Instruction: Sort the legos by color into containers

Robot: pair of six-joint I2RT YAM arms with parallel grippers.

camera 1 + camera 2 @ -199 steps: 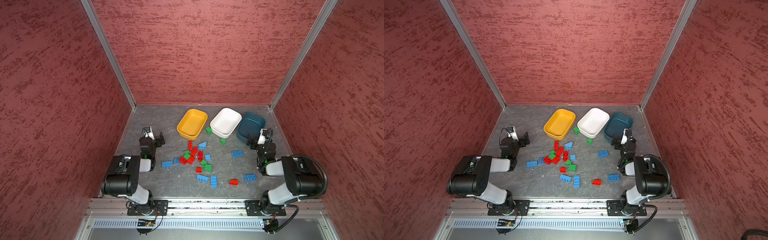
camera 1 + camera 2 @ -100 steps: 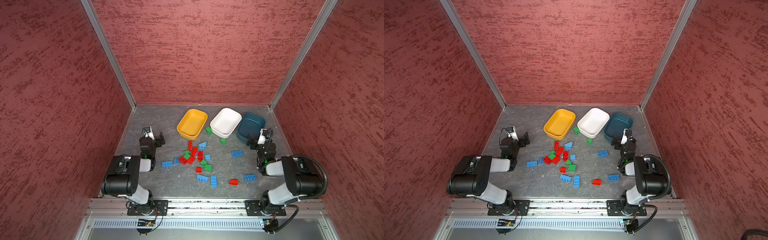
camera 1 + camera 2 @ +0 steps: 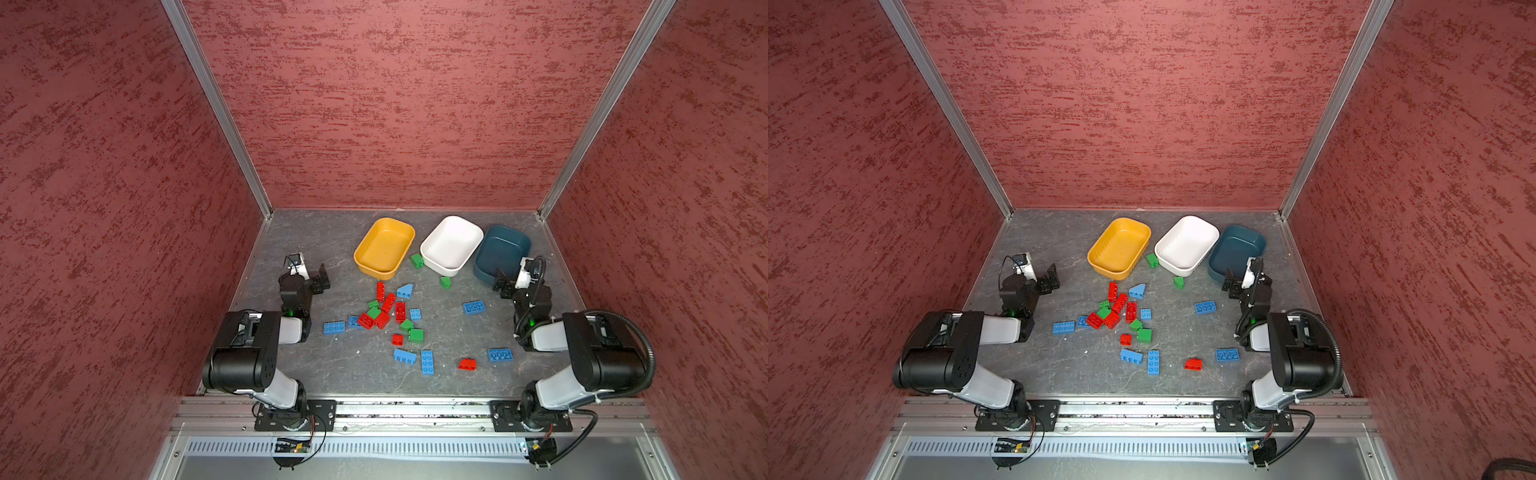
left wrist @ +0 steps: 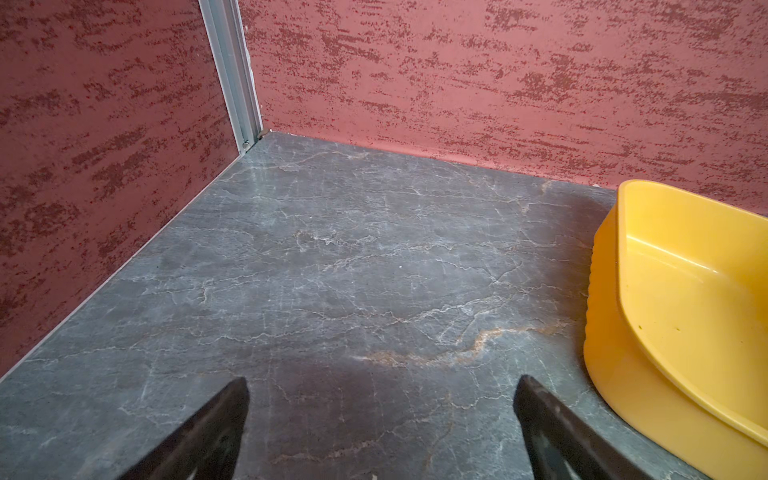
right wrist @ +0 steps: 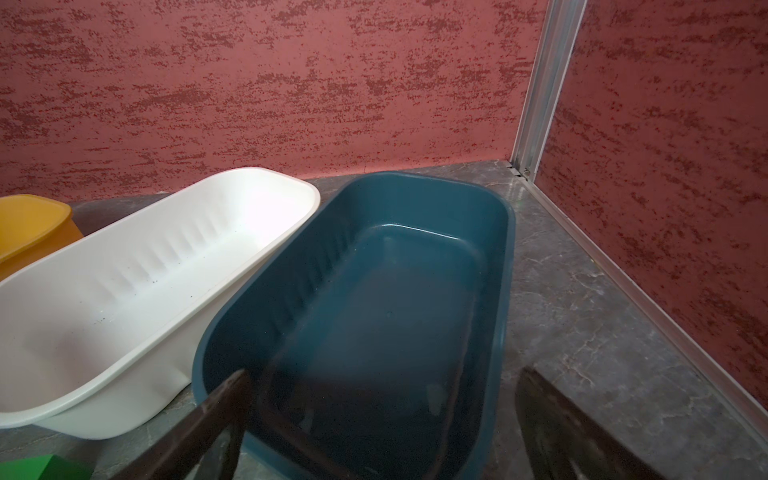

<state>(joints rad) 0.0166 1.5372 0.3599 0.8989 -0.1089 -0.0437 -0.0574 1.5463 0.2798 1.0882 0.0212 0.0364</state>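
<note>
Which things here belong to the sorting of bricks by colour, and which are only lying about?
For the job: the legos, red, green and blue, scattered on the table; yellow tub, white tub, teal tub, all empty.
Lying about: nothing loose; only the table itself and red walls.

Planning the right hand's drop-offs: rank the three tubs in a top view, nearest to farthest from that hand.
1. Dark teal tub, just beyond the right hand.
2. White tub, middle of the row.
3. Yellow tub, left end.
</note>
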